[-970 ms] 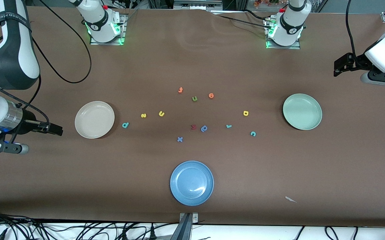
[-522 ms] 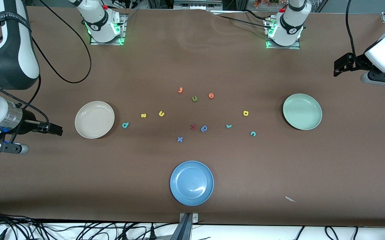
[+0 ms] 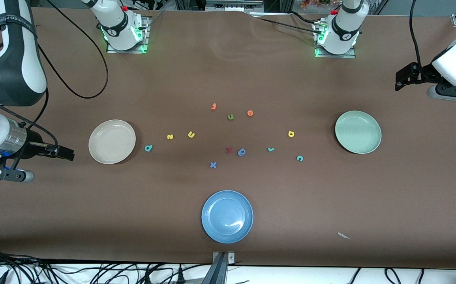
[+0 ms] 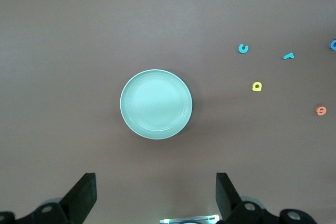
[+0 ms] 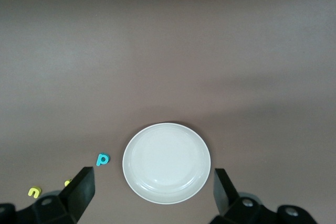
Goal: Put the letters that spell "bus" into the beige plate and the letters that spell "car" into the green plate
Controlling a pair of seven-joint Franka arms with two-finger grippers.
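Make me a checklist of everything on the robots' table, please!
Surface: brown table, flat.
Job's things: round beige plate and round mint-green plate, both empty; teal foam b, yellow s and yellow u near the beige one; yellow a, teal r and teal c near the green one.
Clutter: round blue plate, empty; green u; blue x; white scrap.
Grippers: left gripper and right gripper open, empty, waiting at their own table ends.
Cables: black cable looping by the right arm's base.
Surroundings: green-lit arm bases.
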